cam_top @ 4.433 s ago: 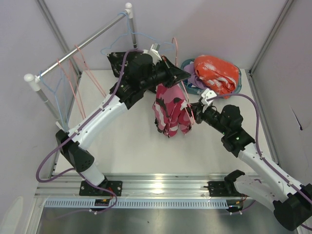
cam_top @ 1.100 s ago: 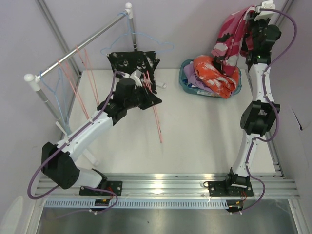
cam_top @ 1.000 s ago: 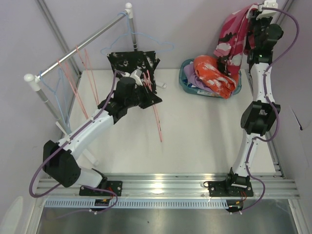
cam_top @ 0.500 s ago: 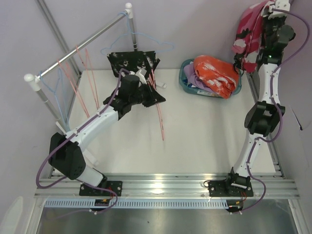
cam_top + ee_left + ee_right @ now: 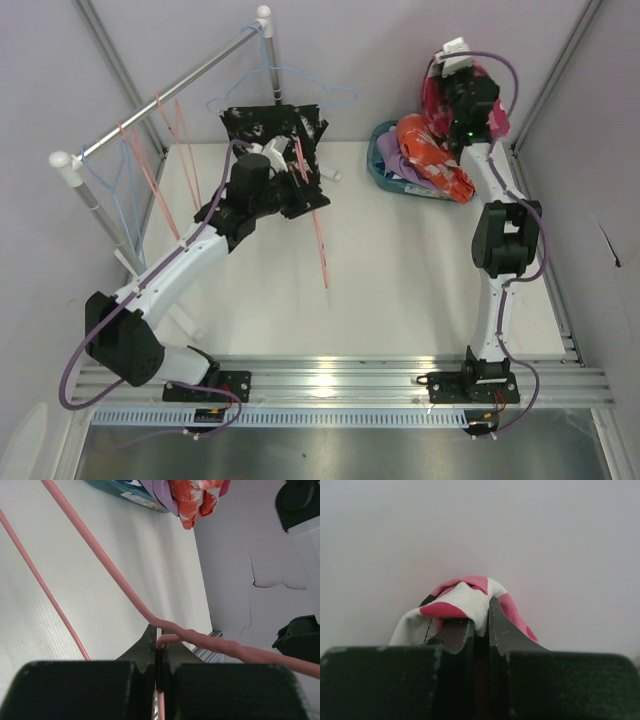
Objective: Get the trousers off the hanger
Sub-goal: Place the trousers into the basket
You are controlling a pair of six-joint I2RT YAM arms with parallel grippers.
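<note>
Pink cloth with white patches is what the right arm holds. That arm stands up tall at the back right corner, and its tip bends over toward the basket [image 5: 382,165]. The right gripper [image 5: 479,617] is squeezed tight on a fold of the pink-magenta trousers [image 5: 432,95], and the fold pokes out just past the fingertips. The rest of the pair hangs beside the claw, right above the teal basket and not resting in it. In the basket lie the orange trousers [image 5: 425,145] on top of the lavender trousers [image 5: 393,160], and they spill a bit over the rim.

The left arm stretches from the near left corner up to the middle back of the table [image 5: 400,280]. The left gripper [image 5: 159,641] is pressed together on a thin pink hanger [image 5: 320,250], pinching the wire at a bend. The hanger's long side slants down toward the table. Just behind this claw, the black trousers [image 5: 270,125] with white speckles hang under a blue hanger [image 5: 300,72] on the metal rail [image 5: 170,90].
</note>
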